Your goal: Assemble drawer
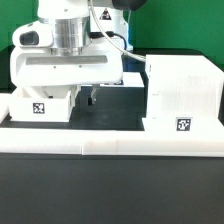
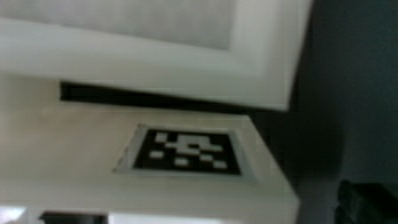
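Note:
A small white tray (image 1: pixel 40 105) with a square tag stands at the exterior view's left. The large white housing (image 1: pixel 185 95), also tagged, stands at the right. My gripper (image 1: pixel 70 95) hangs low over the tray's right end. One dark finger (image 1: pixel 92 97) shows just right of the tray, with a small gap to it; the other finger's tip shows inside the tray. The wrist view is blurred. It shows the tray's tagged white face (image 2: pixel 187 150) very close between my gripper's (image 2: pixel 217 212) dark fingertips (image 2: pixel 365 200). The jaws stand wide apart. A white part (image 1: pixel 131 78) behind my hand may be the second tray.
A long low white rail (image 1: pixel 110 148) runs along the front of the black table (image 1: pixel 110 110). A white panel edge (image 2: pixel 143 40) fills the far part of the wrist view. Dark table shows between the tray and the housing.

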You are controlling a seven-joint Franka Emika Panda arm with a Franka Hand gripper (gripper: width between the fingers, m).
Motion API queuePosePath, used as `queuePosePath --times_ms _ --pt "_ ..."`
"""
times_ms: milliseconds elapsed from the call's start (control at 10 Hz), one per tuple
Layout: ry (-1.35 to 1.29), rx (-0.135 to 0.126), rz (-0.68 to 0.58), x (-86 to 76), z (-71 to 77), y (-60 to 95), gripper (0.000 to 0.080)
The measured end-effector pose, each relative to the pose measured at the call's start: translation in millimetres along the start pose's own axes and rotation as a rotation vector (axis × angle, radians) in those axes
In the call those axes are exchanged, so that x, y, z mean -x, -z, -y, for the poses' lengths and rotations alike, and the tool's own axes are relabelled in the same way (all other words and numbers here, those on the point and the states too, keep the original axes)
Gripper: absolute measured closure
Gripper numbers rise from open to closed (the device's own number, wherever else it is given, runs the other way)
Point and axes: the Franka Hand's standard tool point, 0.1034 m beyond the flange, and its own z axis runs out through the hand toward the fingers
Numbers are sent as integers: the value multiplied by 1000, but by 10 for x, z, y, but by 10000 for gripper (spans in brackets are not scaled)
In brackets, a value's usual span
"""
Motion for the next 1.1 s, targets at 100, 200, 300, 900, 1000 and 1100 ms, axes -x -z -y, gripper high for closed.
queuePosePath --times_ms 100,200,300,900,1000,1100 --pt "0 1 -1 0 -2 -5 198" --pt "0 1 -1 0 -2 -5 198" --pt "0 1 -1 0 -2 -5 373" --pt "0 1 0 1 -4 -5 758" --pt "0 1 0 1 -4 -5 758" --pt "0 1 0 1 -4 -5 758"
